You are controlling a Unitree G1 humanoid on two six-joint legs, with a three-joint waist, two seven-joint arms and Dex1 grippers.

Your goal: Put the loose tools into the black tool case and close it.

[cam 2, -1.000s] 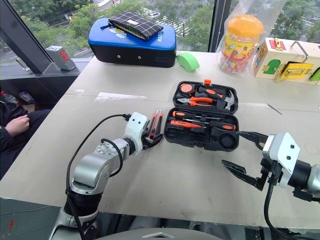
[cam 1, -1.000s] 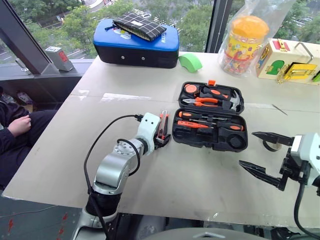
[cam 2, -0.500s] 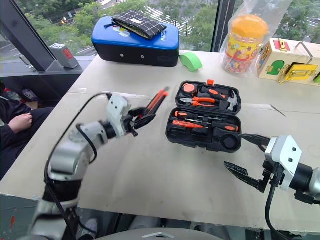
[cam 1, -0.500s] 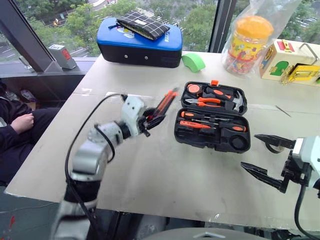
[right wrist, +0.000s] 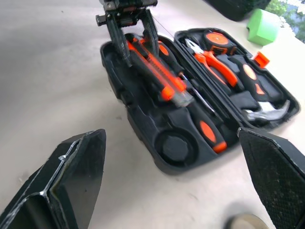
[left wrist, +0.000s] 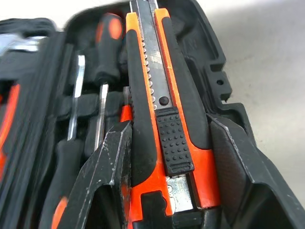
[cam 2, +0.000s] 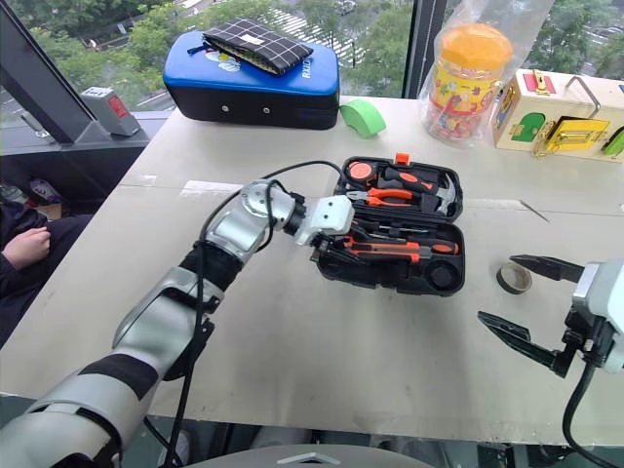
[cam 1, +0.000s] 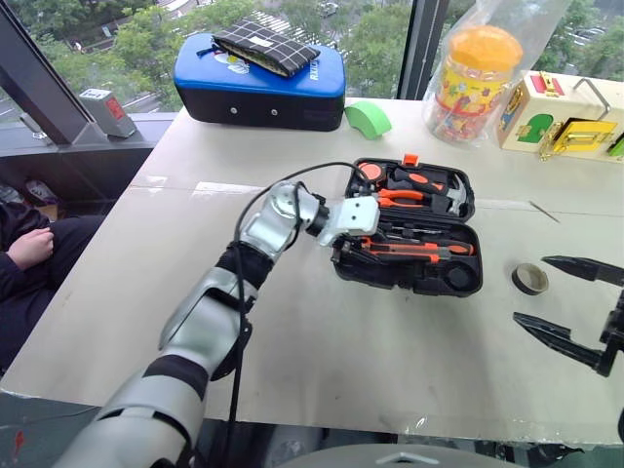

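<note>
The black tool case [cam 1: 408,285] lies open in the middle of the table. Pliers and a hammer sit in its far half, and two screwdrivers [cam 1: 421,250] lie in its near half. My left gripper [left wrist: 167,129] is shut on the orange-black utility knife [right wrist: 157,76]. It holds the knife slanted over the near half's left end, above the screwdrivers. I cannot tell whether the knife touches the tray. The small black tape roll [cam 1: 518,281] lies on the table right of the case. My right gripper [cam 1: 531,292] hovers open just beside the roll, holding nothing.
A blue-topped case [cam 1: 263,88] with a checked pouch on it stands at the back left, with a green piece [cam 1: 370,119] beside it. A bagged orange-lidded jar [cam 1: 476,83] and a toy box [cam 1: 561,117] stand at the back right. A thin sliver [cam 1: 544,211] lies right of the case. A person's hand [cam 1: 29,246] rests at the far left.
My left gripper lifted the utility knife off the table left of the case and swung it right, over the case's near half. My right gripper drifted right, uncovering the tape roll.
</note>
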